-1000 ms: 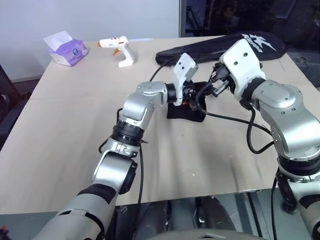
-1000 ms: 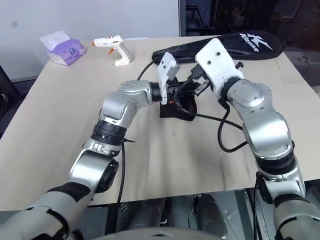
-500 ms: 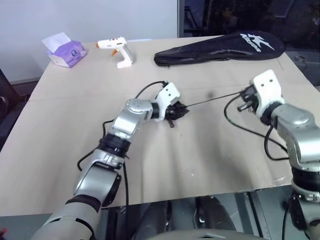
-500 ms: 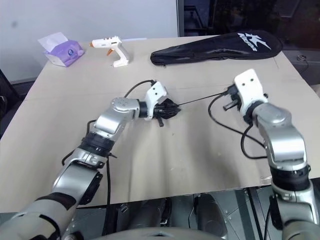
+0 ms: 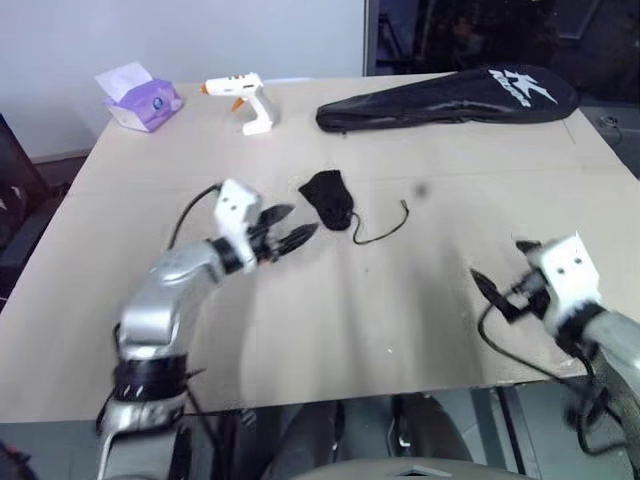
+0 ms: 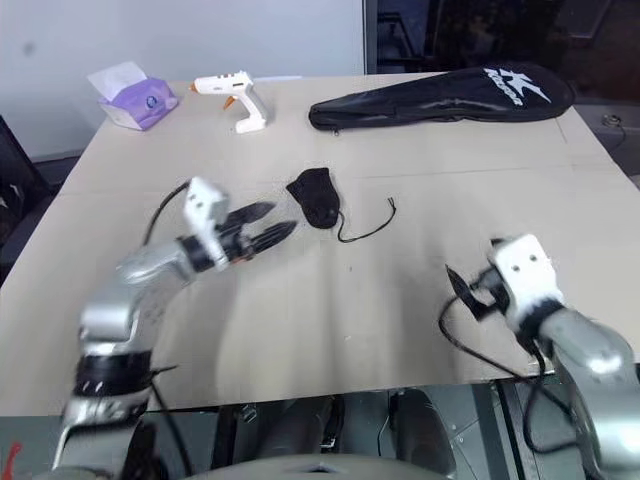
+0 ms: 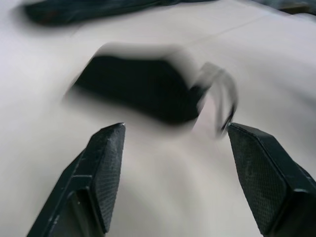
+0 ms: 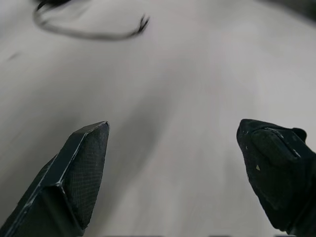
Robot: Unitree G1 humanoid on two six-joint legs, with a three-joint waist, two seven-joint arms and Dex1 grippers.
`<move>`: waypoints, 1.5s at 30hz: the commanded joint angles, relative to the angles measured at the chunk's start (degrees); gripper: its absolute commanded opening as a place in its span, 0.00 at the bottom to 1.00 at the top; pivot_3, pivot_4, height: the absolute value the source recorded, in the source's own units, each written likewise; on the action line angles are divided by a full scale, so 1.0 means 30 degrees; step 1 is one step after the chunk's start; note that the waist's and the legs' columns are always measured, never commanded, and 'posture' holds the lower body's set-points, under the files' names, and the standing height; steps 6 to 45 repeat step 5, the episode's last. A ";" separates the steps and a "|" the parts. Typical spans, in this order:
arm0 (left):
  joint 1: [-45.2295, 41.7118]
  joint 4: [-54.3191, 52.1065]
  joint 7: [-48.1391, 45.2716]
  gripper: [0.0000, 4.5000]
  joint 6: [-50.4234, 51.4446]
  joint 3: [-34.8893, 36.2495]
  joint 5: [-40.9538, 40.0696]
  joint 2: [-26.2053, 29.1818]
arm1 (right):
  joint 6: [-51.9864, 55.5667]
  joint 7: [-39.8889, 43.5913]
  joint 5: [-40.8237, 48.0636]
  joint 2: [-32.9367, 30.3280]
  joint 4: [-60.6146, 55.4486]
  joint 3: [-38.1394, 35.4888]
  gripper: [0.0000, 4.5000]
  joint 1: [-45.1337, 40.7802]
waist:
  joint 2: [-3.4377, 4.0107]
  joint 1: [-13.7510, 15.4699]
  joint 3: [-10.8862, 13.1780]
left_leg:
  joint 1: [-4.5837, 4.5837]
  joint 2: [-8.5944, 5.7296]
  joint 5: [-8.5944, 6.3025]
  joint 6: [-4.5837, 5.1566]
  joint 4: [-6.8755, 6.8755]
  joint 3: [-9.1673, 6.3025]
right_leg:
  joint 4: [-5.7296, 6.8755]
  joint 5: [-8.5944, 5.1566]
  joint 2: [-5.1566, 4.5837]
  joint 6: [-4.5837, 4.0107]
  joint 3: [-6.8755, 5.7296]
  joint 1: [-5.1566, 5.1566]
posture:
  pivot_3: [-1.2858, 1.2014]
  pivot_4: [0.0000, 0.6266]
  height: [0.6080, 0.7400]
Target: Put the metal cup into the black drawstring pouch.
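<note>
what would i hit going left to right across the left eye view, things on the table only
tissue pack → glue gun → black drawstring pouch → its cord → long black racket bag, which starts above the pouch and runs on to the right edge of the table.

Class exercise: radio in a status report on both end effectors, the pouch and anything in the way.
Left end effector open, empty, beside pouch. Right end effector open, empty. Pouch lies on table, cord trailing. No cup visible. Nothing in the way.
</note>
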 commanded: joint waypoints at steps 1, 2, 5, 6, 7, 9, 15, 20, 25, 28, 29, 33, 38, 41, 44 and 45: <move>0.1350 -0.2138 0.0218 0.75 0.0000 0.1118 -0.0991 0.0301 | -0.2148 0.0500 0.0796 0.0531 -0.1141 -0.1189 0.98 0.1268 | 0.0000 0.0045 0.0000 | 0.0036 0.0000 -0.0006 0.0009 0.0003 0.0001 | -0.0005 0.0000 -0.0006 0.0001 -0.0004 0.0041 | 0.52 0.24 1.00; 0.2054 -0.2276 0.0220 0.75 -0.0051 0.1506 -0.1169 0.0344 | -0.2767 0.0766 0.0967 0.0710 -0.1185 -0.1332 0.98 0.1941 | -0.0007 0.0094 -0.0004 | 0.0075 -0.0001 -0.0019 0.0027 0.0007 0.0003 | -0.0019 -0.0003 -0.0010 0.0003 -0.0003 0.0086 | 0.52 0.24 1.00; 0.3278 -0.2432 0.0604 0.75 -0.0277 0.2415 -0.1388 0.0390 | -0.4261 0.1357 0.1331 0.0965 -0.1168 -0.1655 0.98 0.3534 | -0.0009 0.0167 -0.0007 | 0.0175 0.0005 -0.0023 0.0034 0.0014 0.0002 | -0.0057 -0.0011 -0.0010 0.0002 -0.0015 0.0183 | 0.52 0.24 1.00; 0.3278 -0.2432 0.0604 0.75 -0.0277 0.2415 -0.1388 0.0390 | -0.4261 0.1357 0.1331 0.0965 -0.1168 -0.1655 0.98 0.3534 | -0.0009 0.0167 -0.0007 | 0.0175 0.0005 -0.0023 0.0034 0.0014 0.0002 | -0.0057 -0.0011 -0.0010 0.0002 -0.0015 0.0183 | 0.52 0.24 1.00; 0.3278 -0.2432 0.0604 0.75 -0.0277 0.2415 -0.1388 0.0390 | -0.4261 0.1357 0.1331 0.0965 -0.1168 -0.1655 0.98 0.3534 | -0.0009 0.0167 -0.0007 | 0.0175 0.0005 -0.0023 0.0034 0.0014 0.0002 | -0.0057 -0.0011 -0.0010 0.0002 -0.0015 0.0183 | 0.52 0.24 1.00; 0.3278 -0.2432 0.0604 0.75 -0.0277 0.2415 -0.1388 0.0390 | -0.4261 0.1357 0.1331 0.0965 -0.1168 -0.1655 0.98 0.3534 | -0.0009 0.0167 -0.0007 | 0.0175 0.0005 -0.0023 0.0034 0.0014 0.0002 | -0.0057 -0.0011 -0.0010 0.0002 -0.0015 0.0183 | 0.52 0.24 1.00; 0.3278 -0.2432 0.0604 0.75 -0.0277 0.2415 -0.1388 0.0390 | -0.4261 0.1357 0.1331 0.0965 -0.1168 -0.1655 0.98 0.3534 | -0.0009 0.0167 -0.0007 | 0.0175 0.0005 -0.0023 0.0034 0.0014 0.0002 | -0.0057 -0.0011 -0.0010 0.0002 -0.0015 0.0183 | 0.52 0.24 1.00; 0.3278 -0.2432 0.0604 0.75 -0.0277 0.2415 -0.1388 0.0390 | -0.4261 0.1357 0.1331 0.0965 -0.1168 -0.1655 0.98 0.3534 | -0.0009 0.0167 -0.0007 | 0.0175 0.0005 -0.0023 0.0034 0.0014 0.0002 | -0.0057 -0.0011 -0.0010 0.0002 -0.0015 0.0183 | 0.52 0.24 1.00; 0.3278 -0.2432 0.0604 0.75 -0.0277 0.2415 -0.1388 0.0390 | -0.4261 0.1357 0.1331 0.0965 -0.1168 -0.1655 0.98 0.3534 | -0.0009 0.0167 -0.0007 | 0.0175 0.0005 -0.0023 0.0034 0.0014 0.0002 | -0.0057 -0.0011 -0.0010 0.0002 -0.0015 0.0183 | 0.52 0.24 1.00; 0.3278 -0.2432 0.0604 0.75 -0.0277 0.2415 -0.1388 0.0390 | -0.4261 0.1357 0.1331 0.0965 -0.1168 -0.1655 0.98 0.3534 | -0.0009 0.0167 -0.0007 | 0.0175 0.0005 -0.0023 0.0034 0.0014 0.0002 | -0.0057 -0.0011 -0.0010 0.0002 -0.0015 0.0183 | 0.52 0.24 1.00; 0.3278 -0.2432 0.0604 0.75 -0.0277 0.2415 -0.1388 0.0390 | -0.4261 0.1357 0.1331 0.0965 -0.1168 -0.1655 0.98 0.3534 | -0.0009 0.0167 -0.0007 | 0.0175 0.0005 -0.0023 0.0034 0.0014 0.0002 | -0.0057 -0.0011 -0.0010 0.0002 -0.0015 0.0183 | 0.52 0.24 1.00; 0.3278 -0.2432 0.0604 0.75 -0.0277 0.2415 -0.1388 0.0390 | -0.4261 0.1357 0.1331 0.0965 -0.1168 -0.1655 0.98 0.3534 | -0.0009 0.0167 -0.0007 | 0.0175 0.0005 -0.0023 0.0034 0.0014 0.0002 | -0.0057 -0.0011 -0.0010 0.0002 -0.0015 0.0183 | 0.52 0.24 1.00; 0.3278 -0.2432 0.0604 0.75 -0.0277 0.2415 -0.1388 0.0390 | -0.4261 0.1357 0.1331 0.0965 -0.1168 -0.1655 0.98 0.3534 | -0.0009 0.0167 -0.0007 | 0.0175 0.0005 -0.0023 0.0034 0.0014 0.0002 | -0.0057 -0.0011 -0.0010 0.0002 -0.0015 0.0183 | 0.52 0.24 1.00; 0.3278 -0.2432 0.0604 0.75 -0.0277 0.2415 -0.1388 0.0390 | -0.4261 0.1357 0.1331 0.0965 -0.1168 -0.1655 0.98 0.3534 | -0.0009 0.0167 -0.0007 | 0.0175 0.0005 -0.0023 0.0034 0.0014 0.0002 | -0.0057 -0.0011 -0.0010 0.0002 -0.0015 0.0183 | 0.52 0.24 1.00; 0.3278 -0.2432 0.0604 0.75 -0.0277 0.2415 -0.1388 0.0390 | -0.4261 0.1357 0.1331 0.0965 -0.1168 -0.1655 0.98 0.3534 | -0.0009 0.0167 -0.0007 | 0.0175 0.0005 -0.0023 0.0034 0.0014 0.0002 | -0.0057 -0.0011 -0.0010 0.0002 -0.0015 0.0183 | 0.52 0.24 1.00; 0.3278 -0.2432 0.0604 0.75 -0.0277 0.2415 -0.1388 0.0390 | -0.4261 0.1357 0.1331 0.0965 -0.1168 -0.1655 0.98 0.3534 | -0.0009 0.0167 -0.0007 | 0.0175 0.0005 -0.0023 0.0034 0.0014 0.0002 | -0.0057 -0.0011 -0.0010 0.0002 -0.0015 0.0183 | 0.52 0.24 1.00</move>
